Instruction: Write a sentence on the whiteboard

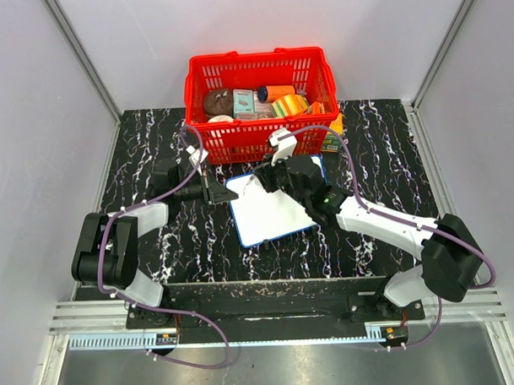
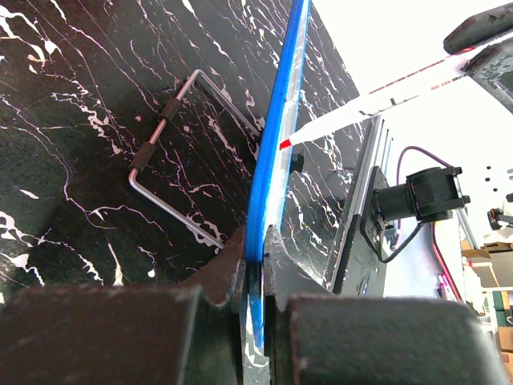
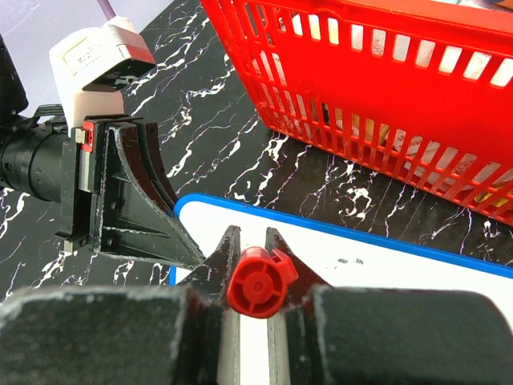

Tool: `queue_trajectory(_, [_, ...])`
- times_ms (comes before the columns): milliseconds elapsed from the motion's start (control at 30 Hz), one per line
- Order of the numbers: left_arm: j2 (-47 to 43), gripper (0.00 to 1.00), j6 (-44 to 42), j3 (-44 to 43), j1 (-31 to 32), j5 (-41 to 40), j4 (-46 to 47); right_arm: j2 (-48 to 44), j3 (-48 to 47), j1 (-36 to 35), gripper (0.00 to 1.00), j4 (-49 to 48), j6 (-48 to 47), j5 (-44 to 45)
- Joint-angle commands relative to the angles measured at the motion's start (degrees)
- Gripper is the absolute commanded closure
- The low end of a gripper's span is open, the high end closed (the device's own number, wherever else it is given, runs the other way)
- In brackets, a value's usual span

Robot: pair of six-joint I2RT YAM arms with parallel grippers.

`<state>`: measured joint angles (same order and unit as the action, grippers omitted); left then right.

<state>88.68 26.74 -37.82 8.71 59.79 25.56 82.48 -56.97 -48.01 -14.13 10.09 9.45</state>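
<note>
Top external view: the whiteboard (image 1: 270, 211) stands tilted mid-counter (image 1: 200, 245), just before the red basket (image 1: 255, 146). The left hand (image 1: 219, 192) pinches its left edge; the right hand (image 3: 255, 257) pinches a marker (image 3: 258, 281) above it.

Looking at the whiteboard (image 1: 273, 216) propped up at a slant on the worktop (image 1: 382, 154), just in front of the basket (image 1: 255, 146). Pinching its left edge with the left claw (image 1: 226, 193); reaching over it from the right with the right claw (image 1: 273, 173), marker (image 2: 377, 98) tip by its rear left corner.
</note>
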Motion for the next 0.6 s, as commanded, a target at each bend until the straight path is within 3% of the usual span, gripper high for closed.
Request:
queue_trajectory(0, [0.9, 1.00, -6.8, 0.7, 0.3, -5.6, 0.2, -0.3, 1.0, -0.2, 1.00, 0.9, -0.8, 0.5])
queue_trajectory(567, [0.9, 1.00, -6.8, 0.7, 0.3, -5.6, 0.2, -2.1, 3.8, -0.2, 1.00, 1.0, 0.0, -0.3])
